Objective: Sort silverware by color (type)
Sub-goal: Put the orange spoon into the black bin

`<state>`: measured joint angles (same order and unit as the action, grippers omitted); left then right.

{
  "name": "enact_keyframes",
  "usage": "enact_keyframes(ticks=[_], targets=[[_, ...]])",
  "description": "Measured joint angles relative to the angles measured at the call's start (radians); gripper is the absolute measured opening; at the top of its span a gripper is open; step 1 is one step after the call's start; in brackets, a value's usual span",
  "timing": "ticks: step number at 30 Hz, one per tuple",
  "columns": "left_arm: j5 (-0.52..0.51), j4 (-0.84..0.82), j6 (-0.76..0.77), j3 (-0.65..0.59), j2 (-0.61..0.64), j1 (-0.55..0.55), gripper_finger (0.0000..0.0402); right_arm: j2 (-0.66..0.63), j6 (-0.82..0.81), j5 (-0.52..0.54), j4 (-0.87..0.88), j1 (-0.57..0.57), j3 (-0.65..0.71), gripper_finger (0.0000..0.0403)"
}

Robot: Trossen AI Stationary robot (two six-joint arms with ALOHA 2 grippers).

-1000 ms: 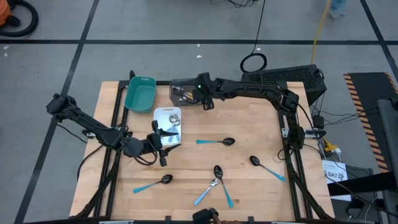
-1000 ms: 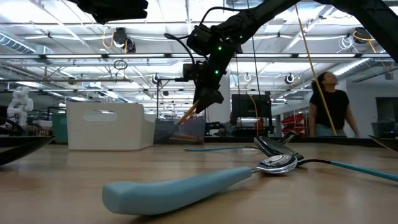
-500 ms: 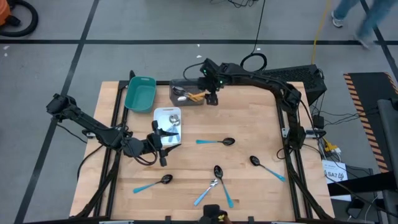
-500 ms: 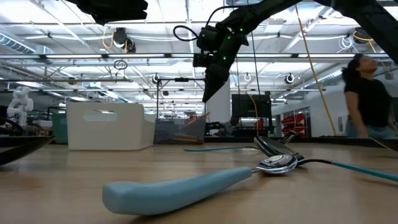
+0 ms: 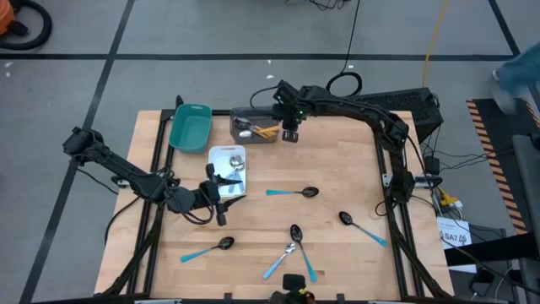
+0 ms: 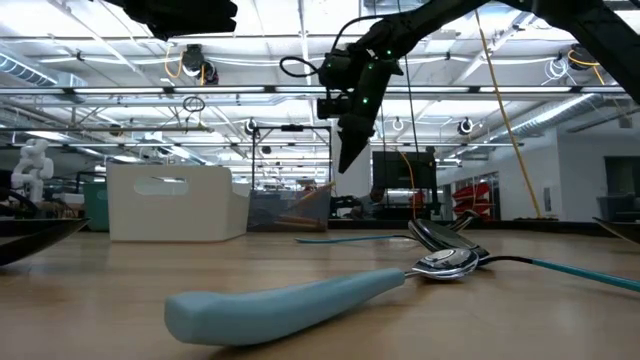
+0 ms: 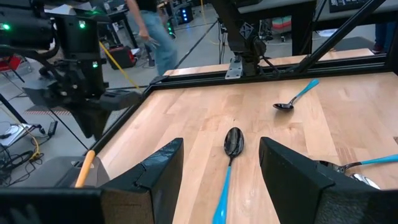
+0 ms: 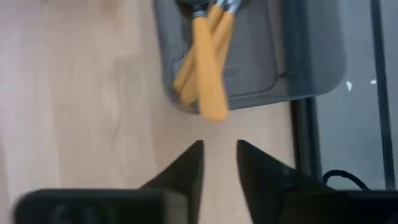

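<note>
R. gripper point(image 5: 290, 135) hangs just beside the grey tray point(image 5: 239, 135) at the table's far edge, fingers point(image 8: 186, 167) nearly together w/ a narrow gap — nothing held; orange-handled spoons point(image 8: 208, 62) lie crossed inside that tray, one handle tip poking over its rim; L. gripper point(image 5: 221, 191) waits near the white tray point(image 5: 221, 155), jaws apart, empty; blue-handled spoons lie loose on the wood — one mid-table point(image 5: 294, 192), two crossed point(image 5: 292, 250) near the front edge, one front-left point(image 5: 208, 248), one to the right point(image 5: 361, 226); teal tray point(image 5: 190, 127) stands at far left.
</note>
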<state>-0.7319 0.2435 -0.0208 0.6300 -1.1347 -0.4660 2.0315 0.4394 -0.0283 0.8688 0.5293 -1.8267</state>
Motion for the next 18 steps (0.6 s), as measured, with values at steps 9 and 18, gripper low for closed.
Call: enact_keyframes(ticks=[9, 18], targets=[[0.000, -0.008, 0.002, 0.000, 0.000, 0.000, 0.0209, 0.072, -0.012, -0.050, -0.079, -0.008, 0.001, 0.0009], [0.000, -0.032, 0.002, 0.000, 0.000, 0.000, 0.0209, 0.082, -0.011, -0.049, -0.133, -0.027, 0.001, 0.0005]])
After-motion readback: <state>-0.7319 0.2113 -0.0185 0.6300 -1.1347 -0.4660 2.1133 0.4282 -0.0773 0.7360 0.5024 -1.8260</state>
